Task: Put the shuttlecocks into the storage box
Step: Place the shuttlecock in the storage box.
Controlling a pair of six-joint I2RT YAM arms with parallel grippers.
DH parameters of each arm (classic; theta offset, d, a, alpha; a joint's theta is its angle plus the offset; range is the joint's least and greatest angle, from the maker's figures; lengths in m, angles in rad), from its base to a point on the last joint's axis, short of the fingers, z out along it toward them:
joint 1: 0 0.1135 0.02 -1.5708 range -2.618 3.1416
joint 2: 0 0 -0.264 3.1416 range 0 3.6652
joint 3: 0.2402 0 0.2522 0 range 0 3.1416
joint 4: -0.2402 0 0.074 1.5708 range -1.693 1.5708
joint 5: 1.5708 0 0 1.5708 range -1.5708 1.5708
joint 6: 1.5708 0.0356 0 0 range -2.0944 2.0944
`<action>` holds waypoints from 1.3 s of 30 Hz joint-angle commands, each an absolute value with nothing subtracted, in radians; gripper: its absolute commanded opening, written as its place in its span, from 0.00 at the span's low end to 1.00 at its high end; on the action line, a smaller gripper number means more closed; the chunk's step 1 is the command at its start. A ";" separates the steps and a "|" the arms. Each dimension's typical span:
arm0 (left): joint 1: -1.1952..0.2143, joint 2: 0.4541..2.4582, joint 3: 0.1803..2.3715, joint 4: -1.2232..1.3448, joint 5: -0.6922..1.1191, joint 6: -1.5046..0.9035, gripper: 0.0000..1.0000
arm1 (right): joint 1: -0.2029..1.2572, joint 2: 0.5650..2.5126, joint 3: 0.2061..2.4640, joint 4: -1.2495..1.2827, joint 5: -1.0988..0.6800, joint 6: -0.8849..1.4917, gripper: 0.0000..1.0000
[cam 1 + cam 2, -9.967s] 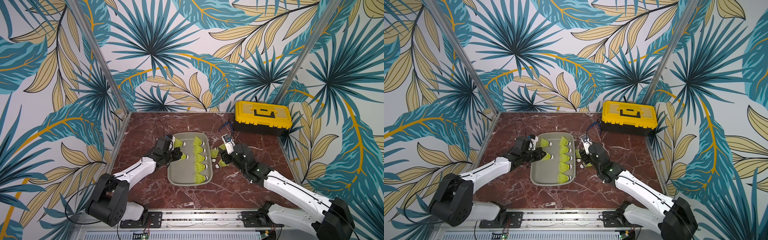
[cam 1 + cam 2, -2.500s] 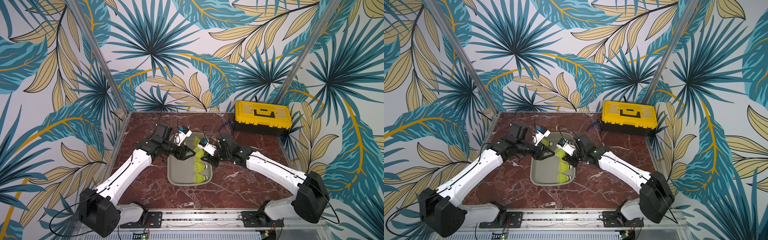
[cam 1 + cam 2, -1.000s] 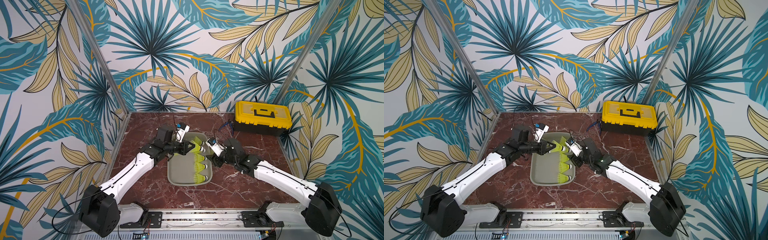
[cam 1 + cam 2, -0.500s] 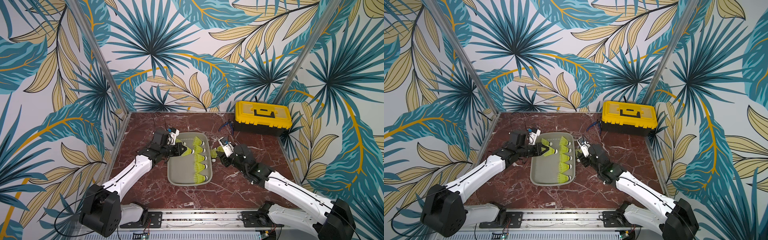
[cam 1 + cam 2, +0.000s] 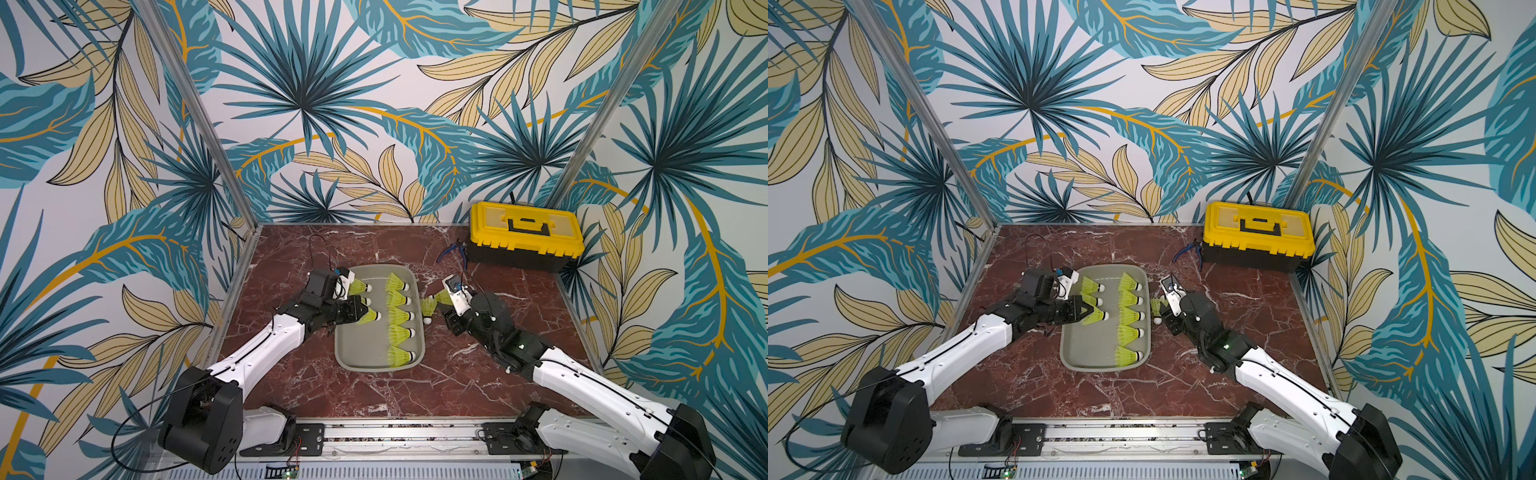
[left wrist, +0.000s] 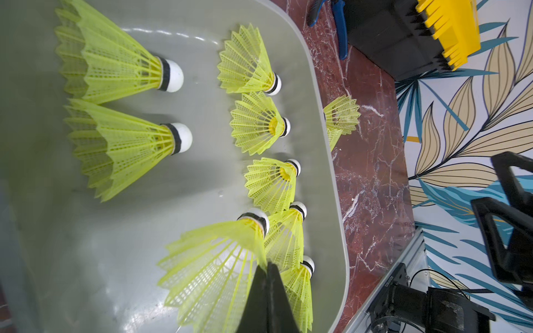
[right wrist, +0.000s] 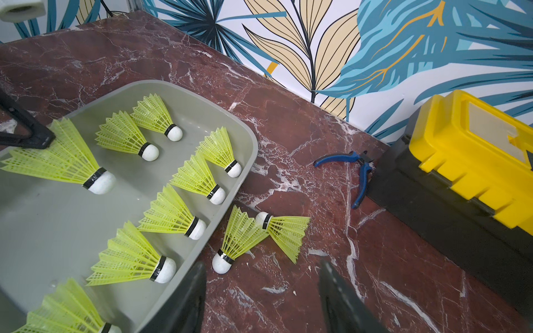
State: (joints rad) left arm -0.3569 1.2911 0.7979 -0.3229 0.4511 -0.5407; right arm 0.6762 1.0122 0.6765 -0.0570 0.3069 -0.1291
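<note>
Left tool (image 6: 266, 269) clamped on shuttlecock (image 6: 219, 259) skirt, storage box (image 6: 327, 173) right beneath: lower flat, then let go gently.

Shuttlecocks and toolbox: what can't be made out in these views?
Left wrist view: two neon yellow-green plastic shuttlecocks on the red marble table, mostly hidden behind the grey-beige plastic tray's rim.
Right wrist view: shuttlecock at the tray's near end, cut off by the frame edge.
All views: yellow-lidded black toolbox contents, lid shut.
</note>
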 commanded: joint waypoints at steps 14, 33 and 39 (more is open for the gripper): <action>-0.325 1.368 0.775 -0.334 0.404 -0.483 0.00 | 0.681 0.982 0.635 -0.029 0.305 -0.107 0.62; -0.313 1.440 0.806 -0.337 0.346 -0.454 0.00 | 0.681 0.989 0.631 -0.027 0.304 -0.108 0.62; -0.310 1.451 0.823 -0.356 0.306 -0.437 0.00 | 0.681 0.990 0.629 -0.029 0.305 -0.107 0.62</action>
